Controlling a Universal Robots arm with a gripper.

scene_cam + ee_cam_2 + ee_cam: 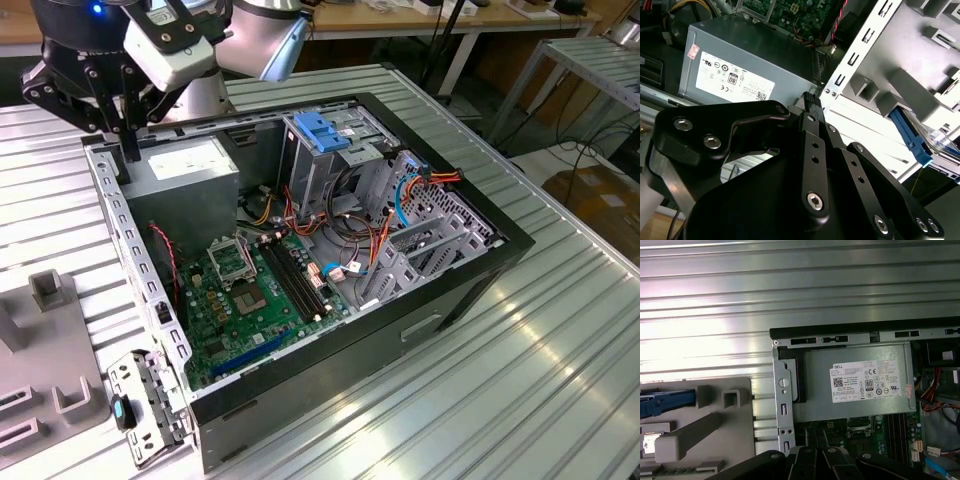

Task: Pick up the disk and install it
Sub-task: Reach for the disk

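**Empty gripper (pixel 129 152) clenched at the case corner, disk (pixel 912 134) lying in its fixture**

The black fingers are pressed together with nothing between them. They come down at the rim of the open computer case (pixel 140 262), at its far corner on the exterior view's left, close beside the grey power supply (pixel 186 170). The disk lies apart from them in a grey moulded fixture (pixel 920 60) next to the case on the ribbed metal table (pixel 560 350). Its blue rail shows in the second wrist view.
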